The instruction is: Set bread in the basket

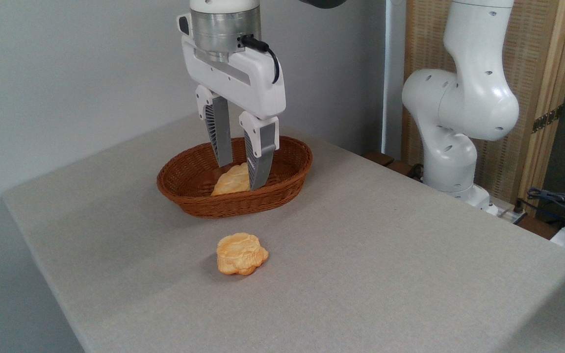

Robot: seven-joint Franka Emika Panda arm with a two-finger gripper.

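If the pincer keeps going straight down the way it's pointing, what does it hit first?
Most likely the round golden bun on the table in front of the oval reddish-brown wicker basket. The open pincer points down from high above the bun, though depth is hard to judge from this single view.

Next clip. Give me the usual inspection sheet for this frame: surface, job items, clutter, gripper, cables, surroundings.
Surface: grey table, no spills or marks seen.
Job's things: oval wicker basket at the back of the table; pale braided loaf lying inside it; round golden bun on the table in front of the basket, outside it.
Clutter: nothing seen on the table.
Gripper: gripper high over the bun, in front of the basket, fingers apart, open; the loaf lies behind the fingertips, contact cannot be told.
Cables: black cable plugged into the wrist; loose cables off the table at right.
Surroundings: plain grey wall, robot base at right, woven panel behind it.
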